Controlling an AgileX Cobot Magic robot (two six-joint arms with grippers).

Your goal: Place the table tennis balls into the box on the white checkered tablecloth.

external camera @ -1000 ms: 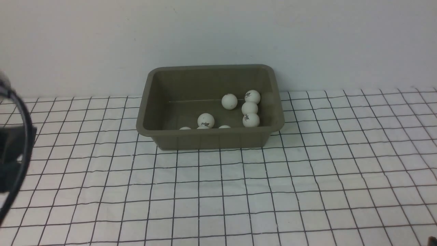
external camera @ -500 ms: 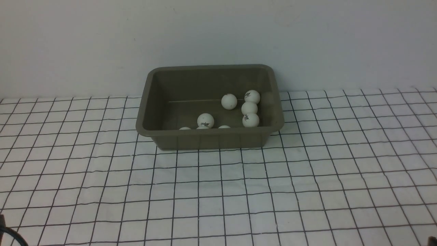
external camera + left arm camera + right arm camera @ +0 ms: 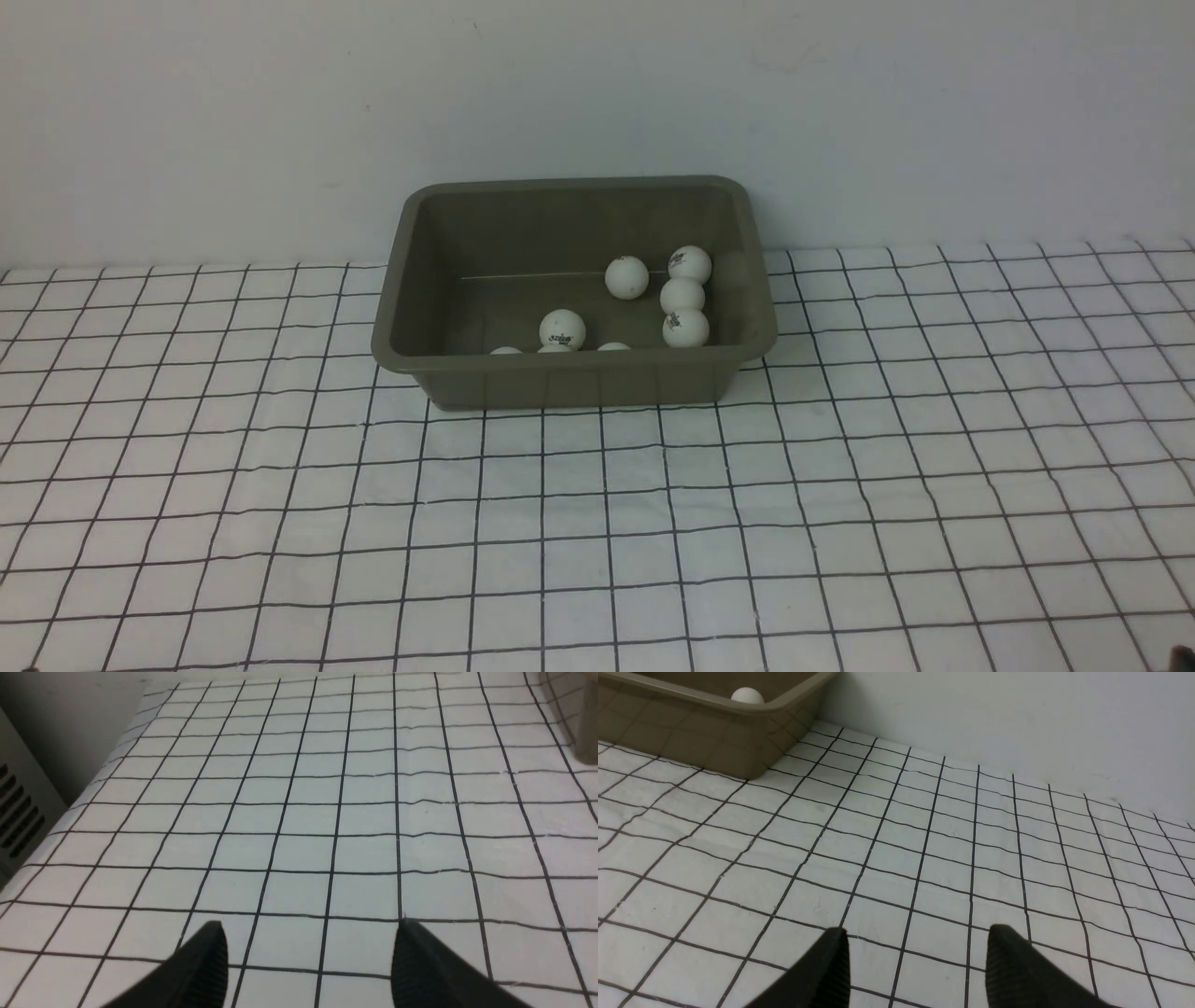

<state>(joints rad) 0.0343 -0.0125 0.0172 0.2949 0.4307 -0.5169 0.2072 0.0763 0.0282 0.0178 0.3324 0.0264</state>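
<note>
The olive-grey box [image 3: 574, 381] stands at the back middle of the white checkered tablecloth [image 3: 597, 523]. Several table tennis balls lie inside it: one [image 3: 626, 277] near the far wall, a row of three [image 3: 682, 297] by the right wall, one with a logo [image 3: 562, 329] near the front, and others half hidden behind the front wall. In the front view neither arm shows. My left gripper [image 3: 310, 933] is open over bare cloth. My right gripper [image 3: 917, 938] is open over bare cloth, with the box's corner [image 3: 752, 732] and one ball [image 3: 747, 695] far ahead.
A plain white wall [image 3: 597, 93] rises right behind the box. A grey vented panel [image 3: 18, 812] stands past the cloth's edge in the left wrist view. A sliver of the box [image 3: 588, 718] shows at that view's edge.
The left arm, seen at the front view's left edge a second ago, has drawn back out of that view. The balls and box have not moved.
</note>
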